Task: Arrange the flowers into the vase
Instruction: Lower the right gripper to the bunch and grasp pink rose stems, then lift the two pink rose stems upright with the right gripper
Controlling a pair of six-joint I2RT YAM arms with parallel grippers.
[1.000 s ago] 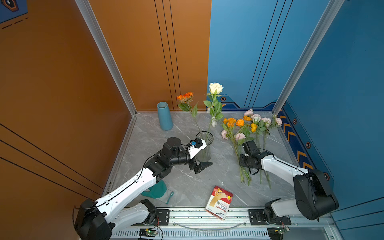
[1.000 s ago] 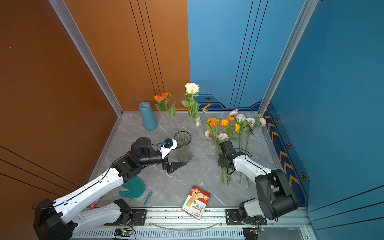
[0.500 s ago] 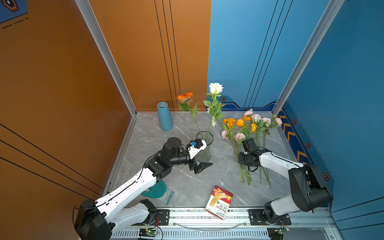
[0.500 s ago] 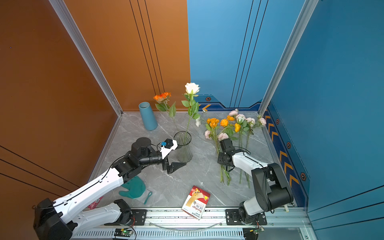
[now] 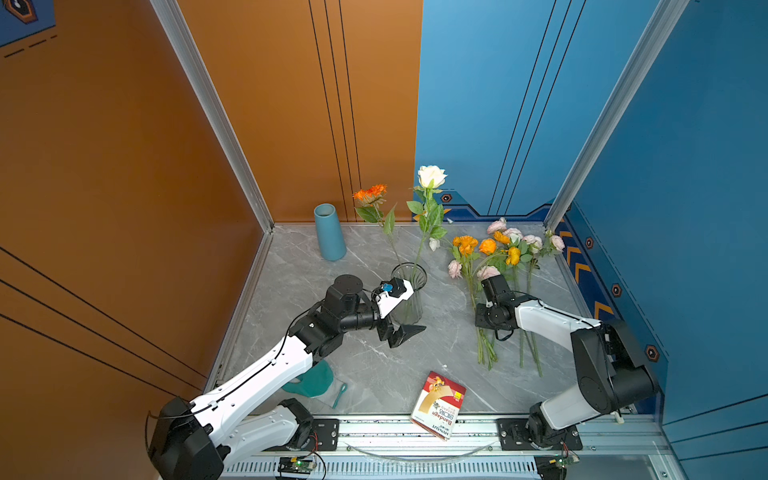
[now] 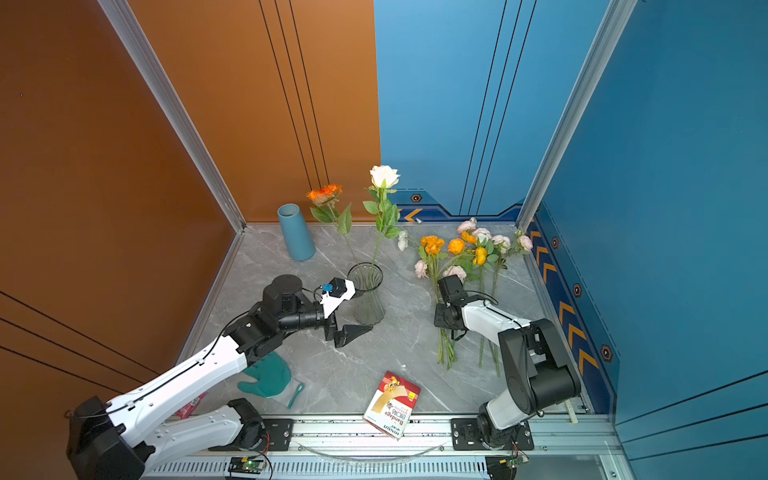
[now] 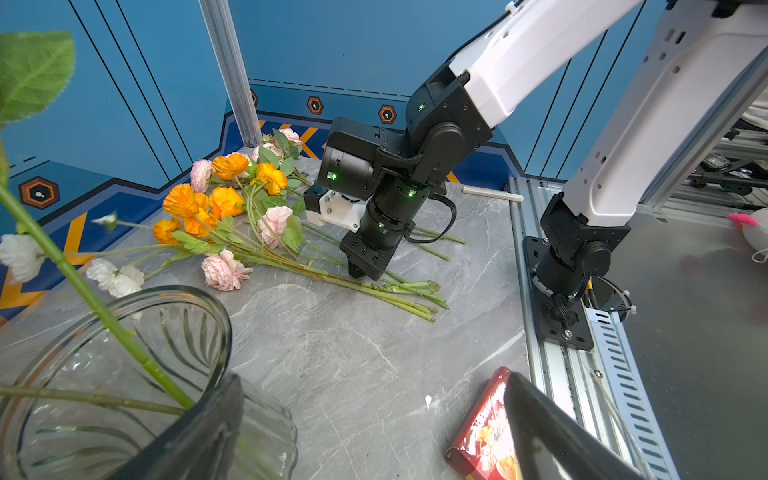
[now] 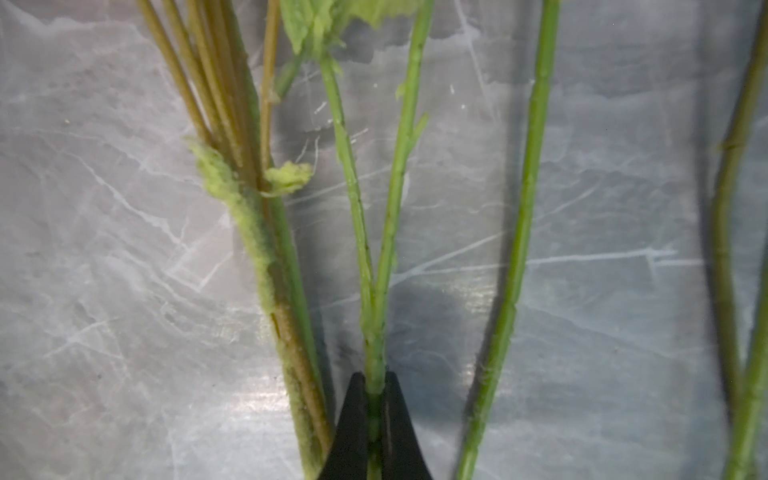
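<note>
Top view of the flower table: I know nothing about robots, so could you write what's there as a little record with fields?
Glass vase: upright, holding a white rose and an orange flower
Loose flowers: lying on the gray table, to the right of the glass vase
Right jaws: shut on one green stem of the loose flowers
Left jaws: open, near the glass vase's rim, holding nothing
Also there: blue vase, red box, teal glove

Left end effector spread wide, right end effector pinched closed (pointing down).
</note>
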